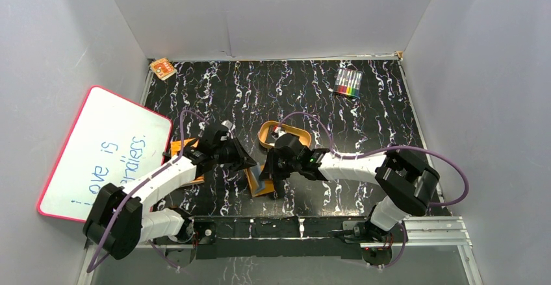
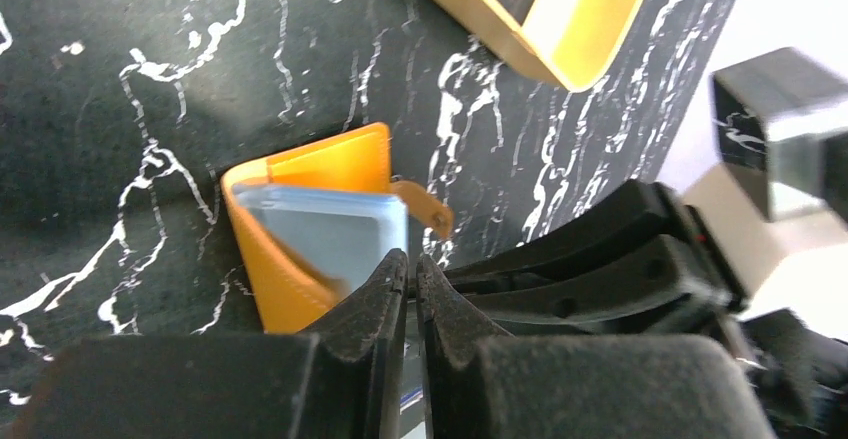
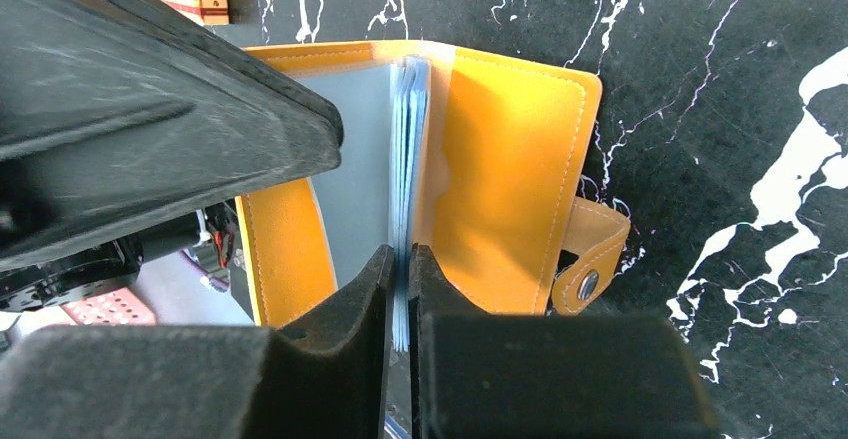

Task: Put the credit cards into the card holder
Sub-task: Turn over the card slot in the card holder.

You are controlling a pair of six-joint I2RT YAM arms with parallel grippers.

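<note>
The card holder (image 1: 254,183) lies open, low in the middle. My right gripper (image 3: 398,277) is clamped on its blue sleeves (image 3: 408,139), probably to spread a pocket. My left gripper (image 2: 412,277) is squeezed together at their edge.

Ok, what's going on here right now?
Both arms are working on the card holder, which lies open on the table. The right gripper has its fingers pinched on the holder's pale blue sleeves. The left gripper has its fingers closed together at the sleeve edge on the other side; whether they actually grip anything is unclear. No credit card is visible in any view.
</note>
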